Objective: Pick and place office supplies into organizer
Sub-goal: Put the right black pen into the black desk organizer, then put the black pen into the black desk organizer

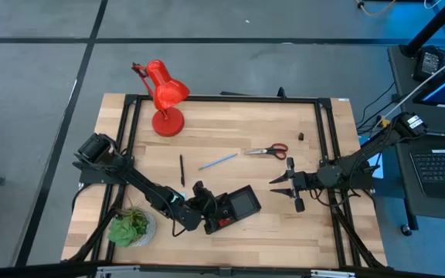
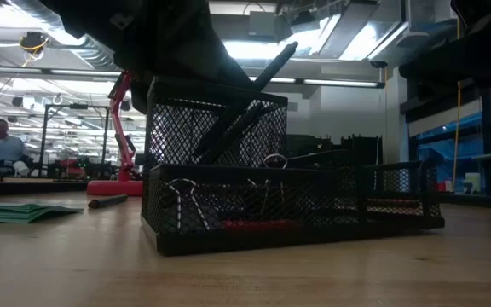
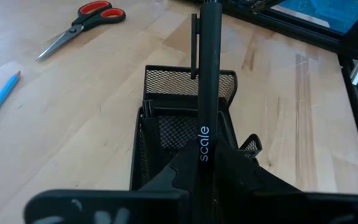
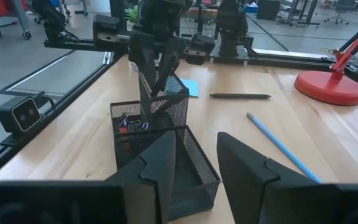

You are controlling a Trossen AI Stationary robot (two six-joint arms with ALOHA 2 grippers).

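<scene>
The black mesh organizer (image 1: 236, 207) stands near the table's near edge, a tall cup at one end and a low tray beside it. My left gripper (image 1: 199, 202) hangs over the cup, shut on a black pen (image 3: 207, 74). Wire clips (image 2: 186, 203) and a small red piece (image 2: 254, 223) lie in the tray. Red-handled scissors (image 1: 267, 150), a light blue pen (image 1: 217, 161), another black pen (image 1: 182, 170) and a tiny clip (image 1: 300, 137) lie flat on the wood. The light blue notepad (image 4: 191, 88) lies left of the organizer. My right gripper (image 1: 286, 189) waits open to the organizer's right. My left gripper pinches the black pen's barrel (image 3: 204, 146) between its two fingers, at the printed word. The pen runs across the fingers. It comes at the cup from above, slanting. The pen is tilted, its lower part inside the mesh cup (image 2: 228, 128) and its upper end (image 2: 286, 51) above the rim.
A red desk lamp (image 1: 164, 96) stands at the far left and a green potted plant (image 1: 130, 228) at the near left corner. Black frame rails (image 1: 327, 147) run along the table's sides. Bare wood lies between the organizer and the scissors. A person (image 2: 2, 141) sits far behind.
</scene>
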